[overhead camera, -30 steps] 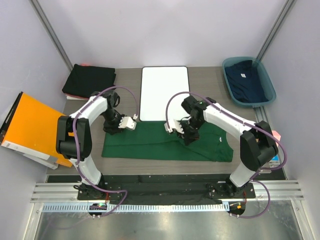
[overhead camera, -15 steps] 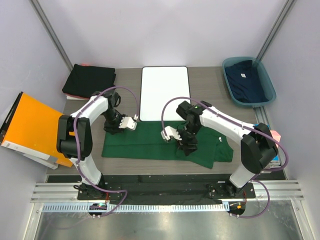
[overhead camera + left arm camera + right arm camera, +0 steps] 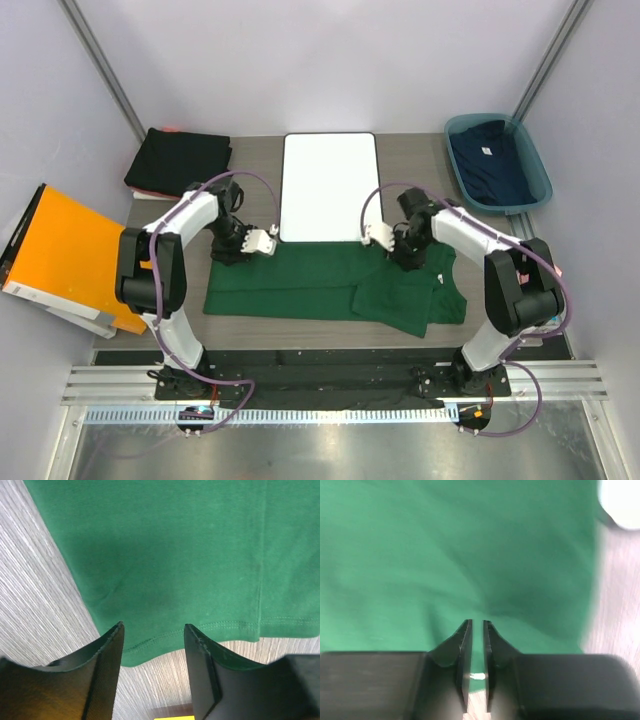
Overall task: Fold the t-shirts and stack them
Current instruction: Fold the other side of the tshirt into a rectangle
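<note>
I am looking down on a grey wood-grain tabletop [image 3: 410,160] walled in by pale panels.

My left end effector [image 3: 153,630] hovers with its jaws about half apart and nothing between them. Just beyond the tips lies the hemmed edge of the dark green t-shirt [image 3: 175,555], with bare tabletop [image 3: 40,590] beside it. From overhead, this left end effector [image 3: 262,241] sits at the shirt's 10 o'clock corner.

My right end effector [image 3: 476,623] has its jaws almost together, with only a thin slit left between them. Creases in the green cloth [image 3: 420,555] run toward the tips, but the view is blurred and I cannot tell whether any cloth is pinched. Overhead, the right end effector [image 3: 380,235] is at the shirt's far edge, toward 1 o'clock.

The dark green t-shirt [image 3: 300,285] lies flat across the near middle of the tabletop, and its right part is doubled over on itself. The white board [image 3: 329,185] lies at 12 o'clock from it, with its near edge touching the shirt. The black folded t-shirts [image 3: 180,160] are stacked at 10 o'clock. The navy t-shirt [image 3: 490,165] lies inside a teal bin [image 3: 497,208] at 2 o'clock. An orange folder [image 3: 65,250] lies off the tabletop's edge at 9 o'clock.
</note>
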`<state>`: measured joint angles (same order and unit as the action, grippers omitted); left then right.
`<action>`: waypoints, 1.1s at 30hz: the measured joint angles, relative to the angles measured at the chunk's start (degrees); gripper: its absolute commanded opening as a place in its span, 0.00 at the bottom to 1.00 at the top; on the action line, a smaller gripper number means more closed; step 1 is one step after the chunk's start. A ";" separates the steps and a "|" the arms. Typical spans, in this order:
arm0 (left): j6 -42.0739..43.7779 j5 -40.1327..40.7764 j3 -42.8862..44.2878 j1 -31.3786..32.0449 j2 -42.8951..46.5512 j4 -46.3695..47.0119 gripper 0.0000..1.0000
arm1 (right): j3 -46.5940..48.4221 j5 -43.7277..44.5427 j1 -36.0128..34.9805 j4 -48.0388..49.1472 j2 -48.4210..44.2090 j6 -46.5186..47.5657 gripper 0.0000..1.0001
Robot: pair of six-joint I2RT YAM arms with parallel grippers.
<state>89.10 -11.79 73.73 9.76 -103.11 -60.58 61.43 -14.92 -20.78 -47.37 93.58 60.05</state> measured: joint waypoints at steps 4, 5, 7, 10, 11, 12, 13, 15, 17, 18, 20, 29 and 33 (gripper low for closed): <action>-0.87 0.00 -0.31 0.04 -0.33 1.33 0.56 | 3.13 1.09 7.23 2.60 2.73 -2.71 0.41; -1.25 0.02 -0.28 0.04 -0.44 1.64 0.56 | 4.46 1.11 8.94 2.99 3.32 -3.26 0.39; -1.62 0.04 -0.24 0.04 -0.72 1.88 0.56 | 7.04 1.25 11.63 3.87 4.04 -3.96 0.30; -1.70 0.15 0.09 0.04 -1.42 1.86 0.56 | 9.99 1.36 13.46 3.82 5.05 -4.52 0.19; -1.70 0.17 0.20 0.04 -1.57 1.84 0.56 | 10.45 1.33 13.73 3.82 5.27 -4.46 0.18; -1.68 0.20 0.35 0.04 -1.79 1.79 0.56 | 10.58 1.36 13.79 3.76 5.38 -4.35 0.18; -1.68 0.22 0.48 0.07 -2.01 1.84 0.57 | 10.64 1.33 13.88 3.37 5.49 -4.26 0.22; -1.68 0.26 0.92 0.26 -2.54 1.68 0.58 | 11.04 1.07 13.88 1.62 5.99 -3.41 0.27; -1.66 0.26 1.53 0.37 -3.08 1.68 0.59 | 12.41 0.48 13.88 -1.49 7.13 -1.95 0.29; -1.66 0.26 1.81 0.37 -3.34 1.68 0.59 | 13.18 0.24 13.88 -2.84 7.76 -1.03 0.31; -1.62 0.28 2.67 0.44 -4.04 1.79 0.59 | 14.08 0.17 13.88 -4.68 8.57 0.72 0.36; -1.62 0.81 6.75 1.84 -8.39 2.05 0.59 | 17.20 0.98 14.91 -7.69 15.23 5.62 0.44; -1.44 1.40 7.34 2.25 -9.20 2.10 0.59 | 19.67 1.36 15.41 -7.58 19.10 6.16 0.44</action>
<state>87.66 -10.39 81.08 12.01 -112.31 -58.48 81.10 -13.56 -5.37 -54.96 112.68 66.22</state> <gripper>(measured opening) 0.586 0.440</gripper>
